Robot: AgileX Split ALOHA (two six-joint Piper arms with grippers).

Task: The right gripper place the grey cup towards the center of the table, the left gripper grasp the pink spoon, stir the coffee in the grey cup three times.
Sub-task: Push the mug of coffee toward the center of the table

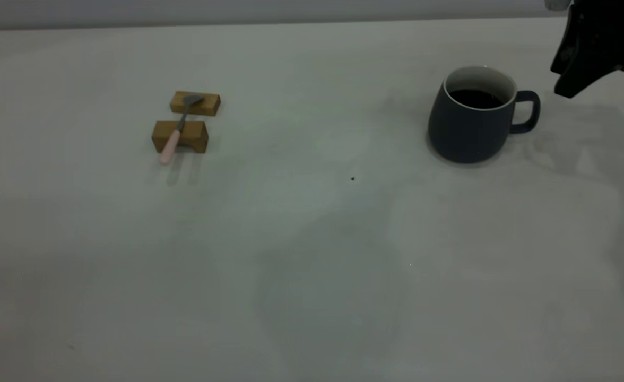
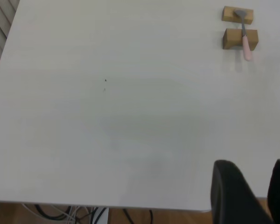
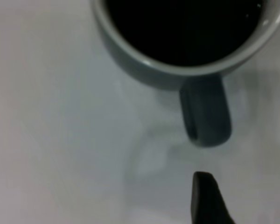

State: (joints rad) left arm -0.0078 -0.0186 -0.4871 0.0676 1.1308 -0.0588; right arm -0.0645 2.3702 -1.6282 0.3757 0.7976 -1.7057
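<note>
While the grey cup (image 1: 474, 119) stands untouched at the right side of the table (image 1: 312, 254), we judge the step in hand to be the approach to its handle. Our right gripper (image 1: 590, 63) hangs above and just beyond that loop, apart from it. In the right wrist view one dark fingertip (image 3: 206, 198) shows near the handle with a wide gap to the other at the frame edge, so we read its jaws as open and empty. The coffee (image 1: 475, 98) sits well below the rim, which gives us some margin against sloshing.

To do this well, we should bring the fingers down to straddle the handle squarely, one on each side of the loop, and close firmly before moving. We judge that a slow, level slide or a low lift toward the middle of the table would keep the liquid flat; a tilt or a jerk could spill it.

Our left gripper (image 2: 259, 193) waits back at the table edge, well apart from everything, its two fingers spread with nothing between them. The pink spoon (image 1: 176, 132) lies far to the left across two small wooden blocks (image 1: 180, 136), its handle overhanging the nearer one.
</note>
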